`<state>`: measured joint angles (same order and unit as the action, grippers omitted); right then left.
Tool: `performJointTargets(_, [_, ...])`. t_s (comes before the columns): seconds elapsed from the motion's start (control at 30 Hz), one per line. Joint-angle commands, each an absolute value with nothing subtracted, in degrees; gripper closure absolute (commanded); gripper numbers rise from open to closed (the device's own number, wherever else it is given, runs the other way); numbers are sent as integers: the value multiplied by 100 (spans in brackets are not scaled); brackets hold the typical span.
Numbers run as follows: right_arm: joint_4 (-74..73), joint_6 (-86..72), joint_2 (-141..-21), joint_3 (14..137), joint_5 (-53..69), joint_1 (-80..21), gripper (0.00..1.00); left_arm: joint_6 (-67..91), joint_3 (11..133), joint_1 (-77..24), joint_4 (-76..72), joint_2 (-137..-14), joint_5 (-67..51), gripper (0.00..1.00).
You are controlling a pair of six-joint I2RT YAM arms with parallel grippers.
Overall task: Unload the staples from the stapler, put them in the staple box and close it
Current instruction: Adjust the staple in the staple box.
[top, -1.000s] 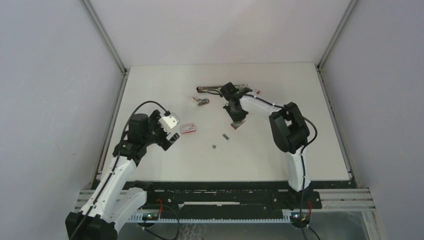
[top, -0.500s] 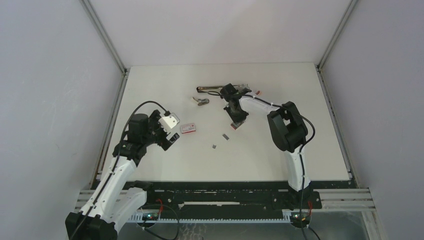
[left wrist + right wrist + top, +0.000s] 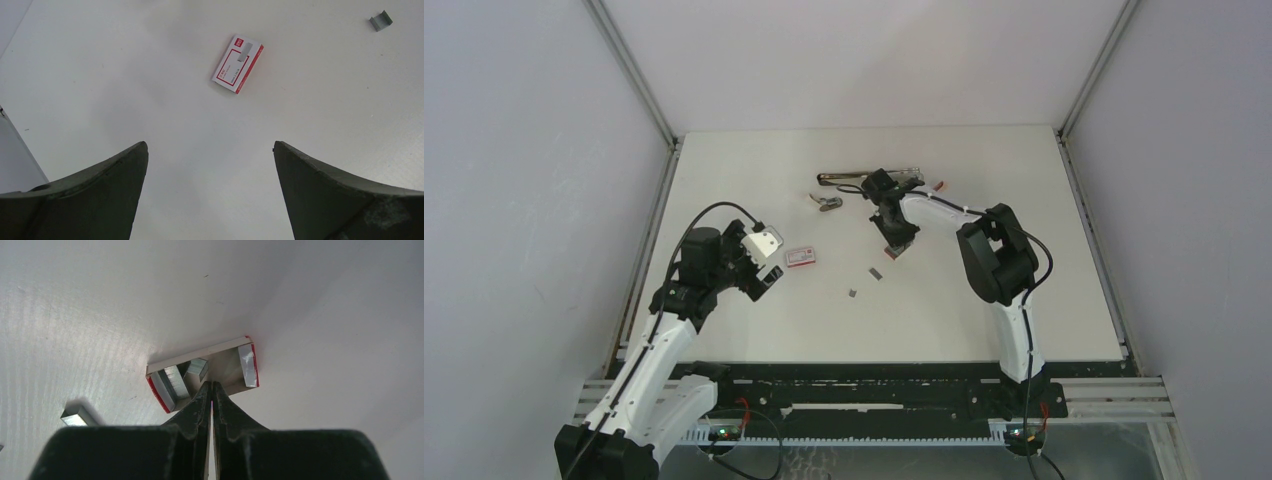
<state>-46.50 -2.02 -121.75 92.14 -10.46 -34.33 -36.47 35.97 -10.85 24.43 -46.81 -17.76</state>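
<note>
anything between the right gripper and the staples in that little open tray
Nothing visible. The shut right gripper has its tips at the near edge of the open tray, and the staples lie uncovered inside it, just to the side of the tips.

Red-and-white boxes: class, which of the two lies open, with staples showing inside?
The box at the right gripper's shut tips: an open tray holding grey staple strips. The other box, ahead of the open left gripper, is closed, label up.
</note>
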Motion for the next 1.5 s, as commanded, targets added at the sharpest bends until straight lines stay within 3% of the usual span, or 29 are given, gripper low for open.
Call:
performJointTargets(0.0, [-4511, -218, -12226, 9409, -1259, -3454, 98, -3621, 3498, -1041, 2229, -4602, -1802, 0])
performJointTargets(1.47, [-4169, -69, -12247, 9651, -1249, -3608, 96, -3626, 3504, -1044, 2220, -4689, -1820, 0])
